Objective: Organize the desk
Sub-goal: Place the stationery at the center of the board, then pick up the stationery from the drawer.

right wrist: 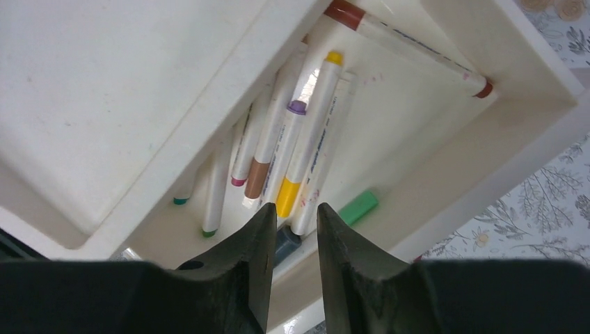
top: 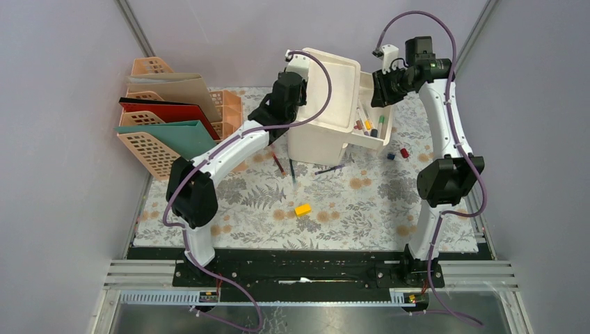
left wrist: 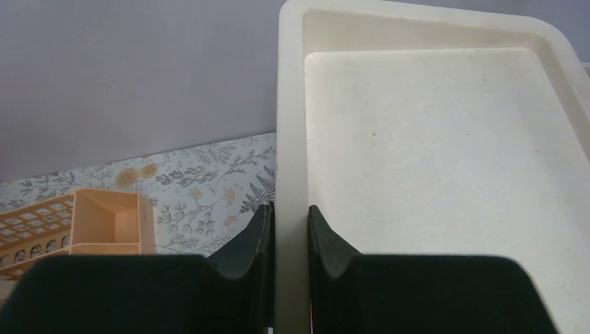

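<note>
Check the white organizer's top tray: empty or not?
Empty. The top tray shows only bare white floor; the markers lie in the side bin instead.

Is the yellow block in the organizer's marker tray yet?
No, the yellow block lies on the desk cloth, out in front of the white organizer.

We can read nothing anywhere. The only lettering we find is fine dark print along the barrels of the markers (right wrist: 316, 132) in the white organizer (right wrist: 104, 83), just beyond the right gripper's (right wrist: 293, 212) jaws, and it is too blurred to make out.
</note>
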Robot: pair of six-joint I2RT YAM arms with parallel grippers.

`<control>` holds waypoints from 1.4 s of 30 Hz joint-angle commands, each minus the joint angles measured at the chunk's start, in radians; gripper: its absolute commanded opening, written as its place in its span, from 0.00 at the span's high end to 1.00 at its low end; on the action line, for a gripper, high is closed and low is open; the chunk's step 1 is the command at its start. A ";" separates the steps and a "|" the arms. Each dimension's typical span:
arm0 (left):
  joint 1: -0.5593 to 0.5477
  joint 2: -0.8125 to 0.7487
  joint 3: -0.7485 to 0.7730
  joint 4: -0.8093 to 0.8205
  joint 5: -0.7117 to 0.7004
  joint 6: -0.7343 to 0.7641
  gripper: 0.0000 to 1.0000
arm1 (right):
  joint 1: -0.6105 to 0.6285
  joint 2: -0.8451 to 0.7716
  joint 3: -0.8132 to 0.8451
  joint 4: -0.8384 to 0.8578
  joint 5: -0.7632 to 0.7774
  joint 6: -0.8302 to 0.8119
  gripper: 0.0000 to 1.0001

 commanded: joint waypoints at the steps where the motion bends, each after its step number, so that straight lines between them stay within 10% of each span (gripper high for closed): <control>1: -0.010 -0.098 -0.006 0.388 -0.076 0.079 1.00 | 0.000 -0.001 0.006 -0.013 0.073 0.013 0.66; 31: -0.056 -0.130 -0.119 0.547 -0.041 0.237 1.00 | -0.027 -0.018 -0.019 -0.012 0.147 -0.234 0.62; 42: -0.013 -0.066 -0.064 0.542 -0.002 0.213 1.00 | -0.030 0.078 0.189 0.014 -0.151 -0.045 0.57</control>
